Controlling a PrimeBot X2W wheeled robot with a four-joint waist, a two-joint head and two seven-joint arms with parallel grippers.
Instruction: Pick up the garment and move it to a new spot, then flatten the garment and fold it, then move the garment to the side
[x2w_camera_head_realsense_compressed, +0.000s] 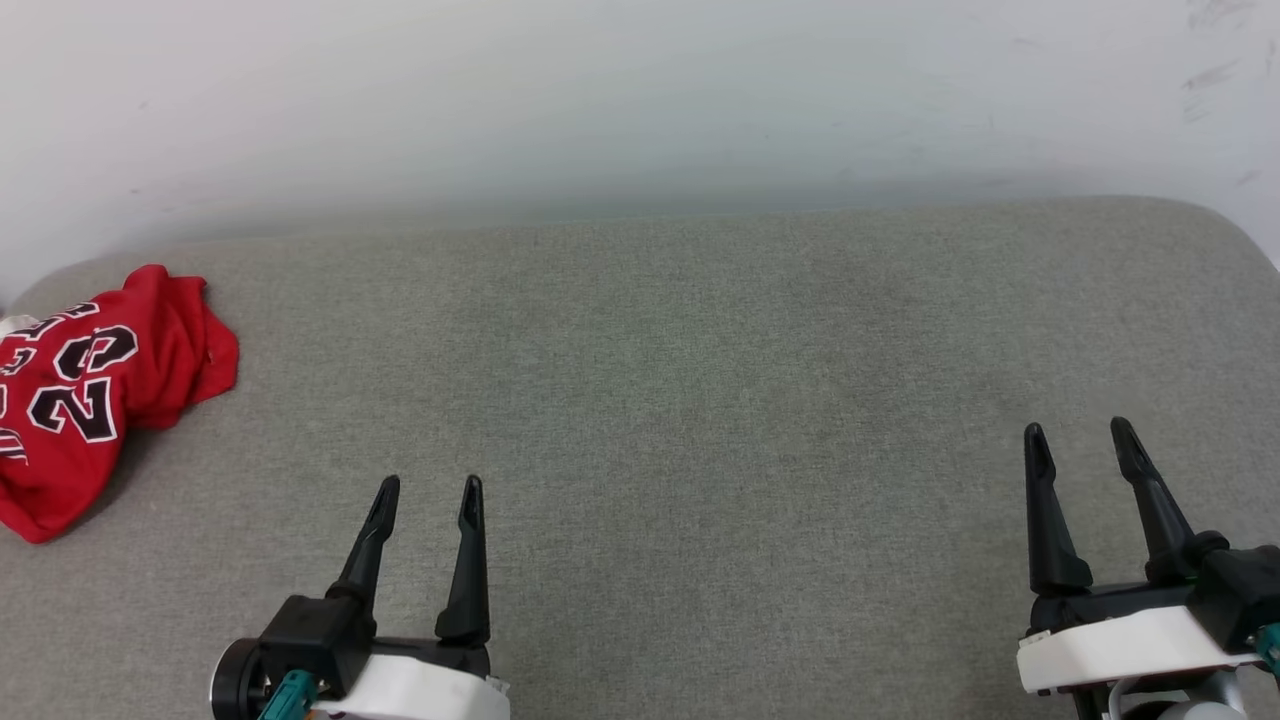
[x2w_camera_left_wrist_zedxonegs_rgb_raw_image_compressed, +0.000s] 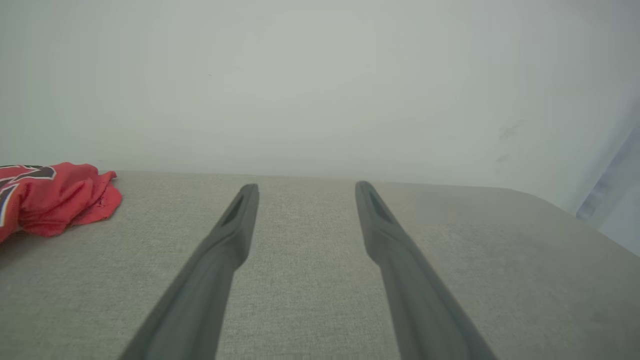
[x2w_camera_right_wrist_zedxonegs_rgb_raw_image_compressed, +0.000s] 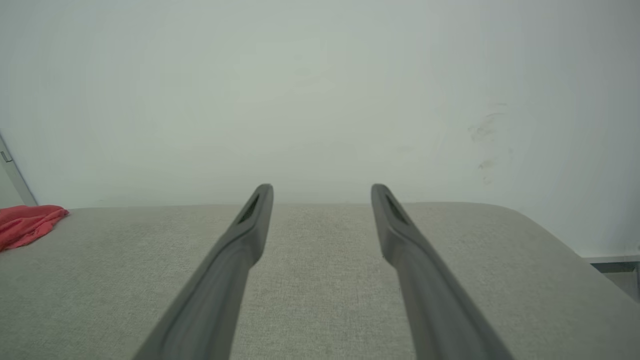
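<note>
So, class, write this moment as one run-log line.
garment: crumpled, far left, untouched | left gripper: open, empty | right gripper: open, empty

Grey woven-fabric surface (x2w_camera_head_realsense_compressed: 700, 420) with rounded corners, a crumpled red garment (x2w_camera_head_realsense_compressed: 160, 370) near its far left corner

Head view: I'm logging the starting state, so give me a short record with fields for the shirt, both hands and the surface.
shirt: red, crumpled, at the surface's far left edge
left hand: open, empty, nearer the shirt, not touching it
right hand: open, empty, at lower right
surface: grey fabric, against a pale wall
progress: shirt not yet picked up
</note>
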